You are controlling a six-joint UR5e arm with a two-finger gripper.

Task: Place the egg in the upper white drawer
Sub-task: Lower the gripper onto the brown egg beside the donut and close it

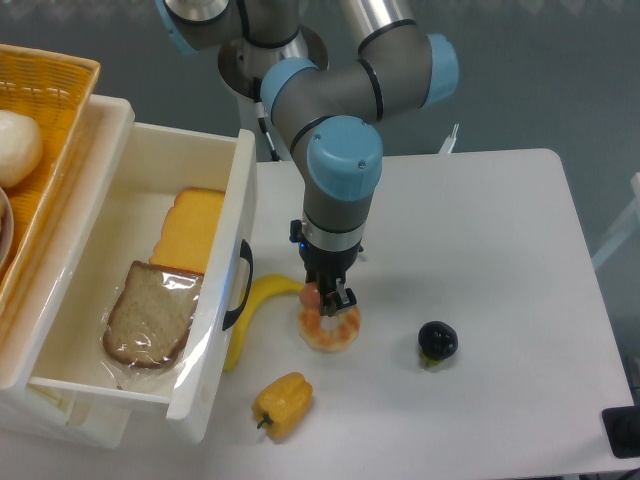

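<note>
While only one fixed camera view is given, the key relation can be read from it: the egg [311, 296], a small orange-brown oval, is seen pinched between the jaws of the gripper [328, 298], so the jaws are narrowed onto it and the egg's long axis cannot be told. It is held above a frosted ring [330, 329] on the desk [490, 230]; whether egg and ring touch cannot be told.

From the jaws, the upper white drawer [240, 190] lies toward nine o'clock, standing open, its black handle [239, 287] facing the arm. The coming move is judged to be a lift and a carry toward nine o'clock, over the front wall.

Counted in the drawer: one bread slice [152, 312] and one slab of cheese [190, 232]. On the desk: one banana [252, 310] at nine o'clock of the ring, one yellow pepper [282, 403] at seven, one dark plum [437, 341] at three. One wicker basket [50, 90] is seen at the upper left, with one pale ball [18, 147] in it.
</note>
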